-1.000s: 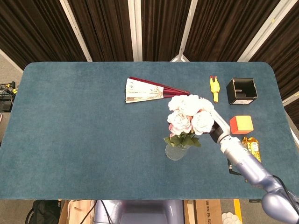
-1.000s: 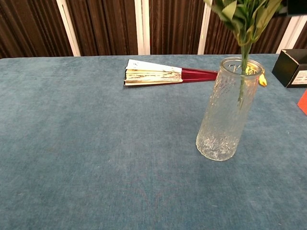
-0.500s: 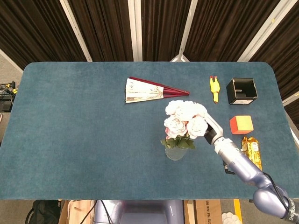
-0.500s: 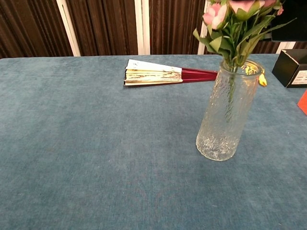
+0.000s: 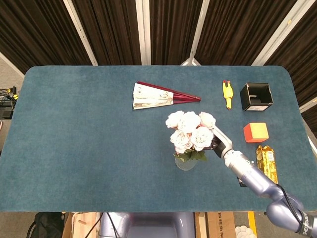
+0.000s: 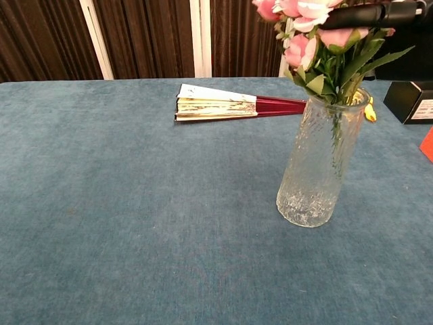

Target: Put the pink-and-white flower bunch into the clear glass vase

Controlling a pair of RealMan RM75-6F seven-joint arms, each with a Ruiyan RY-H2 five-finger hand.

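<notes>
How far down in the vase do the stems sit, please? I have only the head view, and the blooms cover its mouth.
Observer: In the chest view, the stems run inside the clear glass vase, ending about halfway down.
Operator: Thank you. Is the vase upright?
Observer: It stands upright there.
Operator: Is the right hand near the blooms?
Observer: The right hand shows dark fingers lying across the flower bunch at bloom height.

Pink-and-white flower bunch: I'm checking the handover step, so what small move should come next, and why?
Probably open the right hand fully, then draw it back from the flowers. The pink-and-white flower bunch has its stems inside the clear glass vase, leaves at the rim, yet the hand sits against the blooms; whether the stems reach the bottom is unclear.
</notes>
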